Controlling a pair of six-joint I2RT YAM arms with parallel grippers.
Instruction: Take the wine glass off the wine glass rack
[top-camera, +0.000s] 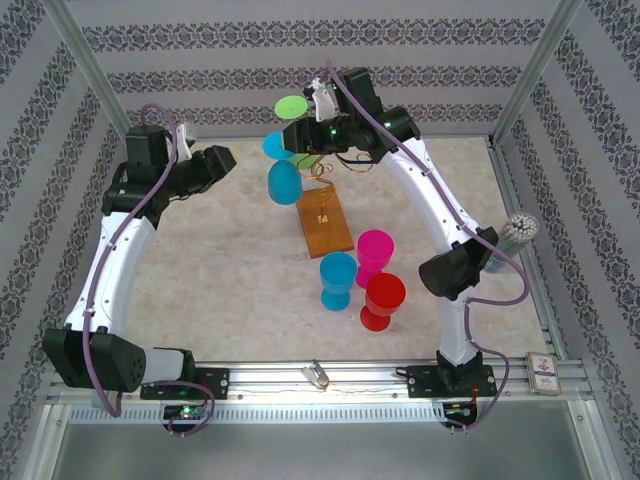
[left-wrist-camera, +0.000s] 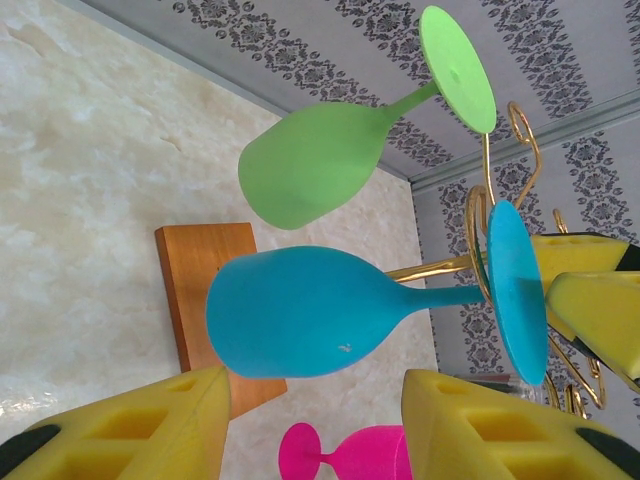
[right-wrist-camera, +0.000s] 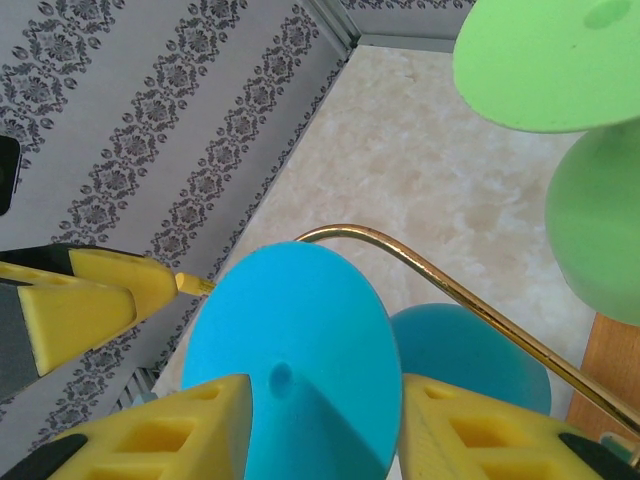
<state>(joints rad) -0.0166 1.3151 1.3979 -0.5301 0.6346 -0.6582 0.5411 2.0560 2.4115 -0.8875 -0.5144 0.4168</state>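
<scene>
Jaws of your right gripper (right-wrist-camera: 325, 400) flank the foot of the blue wine glass (right-wrist-camera: 290, 330); pinching or not, you cannot tell. Your left gripper (left-wrist-camera: 315, 385) stands spread. Glass hangs on the rack (right-wrist-camera: 440, 275): close, then slide it off.

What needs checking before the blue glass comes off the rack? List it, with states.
1. Right fingers astride the blue glass's foot: ok.
2. Those fingers clamped on the foot: cannot tell.
3. Foot hangs on the rack wire: ok.
4. Green glass clear of the way out: cannot tell; it hangs close beside.
5. Left fingers open and apart from the blue bowl: ok.
6. Rack base lies flat: ok.
</scene>
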